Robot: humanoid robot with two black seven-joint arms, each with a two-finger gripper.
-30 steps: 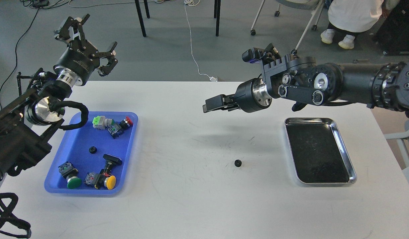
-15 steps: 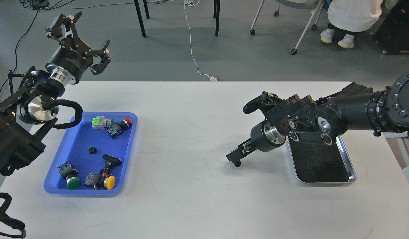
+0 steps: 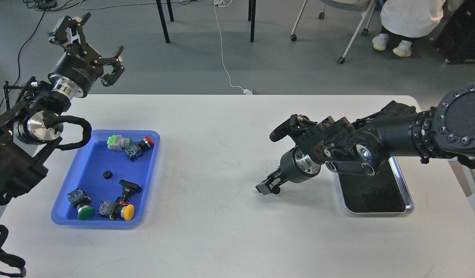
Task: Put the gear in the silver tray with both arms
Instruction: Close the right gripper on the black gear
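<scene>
Gear (image 3: 276,190), small, black and toothed, lies on the white counter (image 3: 222,239) at the tip of the right claw (image 3: 269,185), mostly hidden by the black fingers. Whether those fingers are closed on it or only touching it cannot be told from this angle. The right arm (image 3: 380,139) reaches in from the right edge, its wrist passing over the far-left corner of the silver tray (image 3: 405,193), whose dark floor holds nothing visible.

Well apart, the left claw (image 3: 87,48) hangs high beyond the counter's far-left edge with its fingers spread wide and nothing between them. White lettering on its black body is too small to read.

Below it sits a blue tray (image 3: 63,214) holding a second small black gear (image 3: 107,175) and several push-button switches with green, red and yellow caps (image 3: 127,211).
</scene>
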